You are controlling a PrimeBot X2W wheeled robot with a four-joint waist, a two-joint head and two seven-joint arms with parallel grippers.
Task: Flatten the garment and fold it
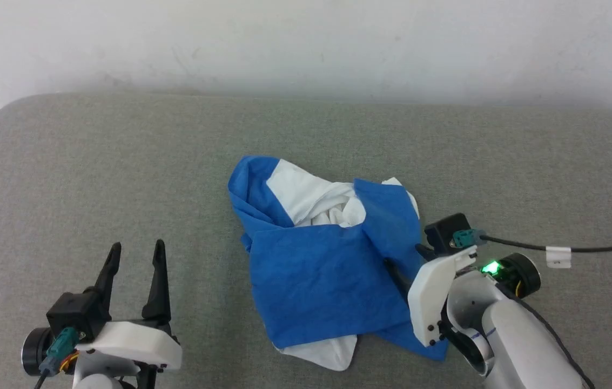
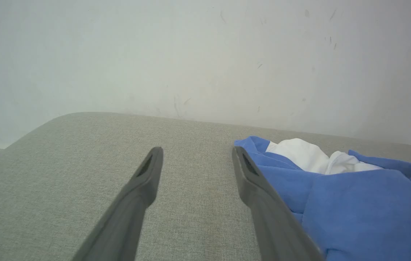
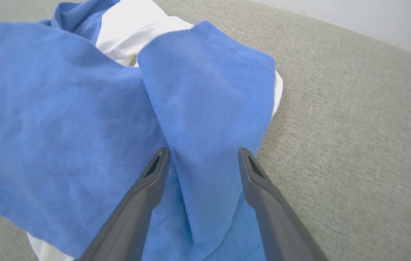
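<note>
Blue-white garment (image 1: 322, 270) lies crumpled mid counter (image 1: 95, 162); right gripper (image 3: 203, 154) wide open, straddling a blue fold, holding nothing; left gripper (image 1: 137, 246) open, empty, well aside. Best pinch one edge layer, pull outward low.

Holds the left gripper (image 1: 138, 246) low at the near left, wrist level, both dark fingers spread wide and pointing straight ahead. Reaches the pale right forearm (image 1: 522, 346) in from the lower right, a green light (image 1: 492, 266) lit at its wrist, and angles the right gripper (image 1: 404, 258) forward and leftward, fingers likewise spread wide, tips low.
</note>
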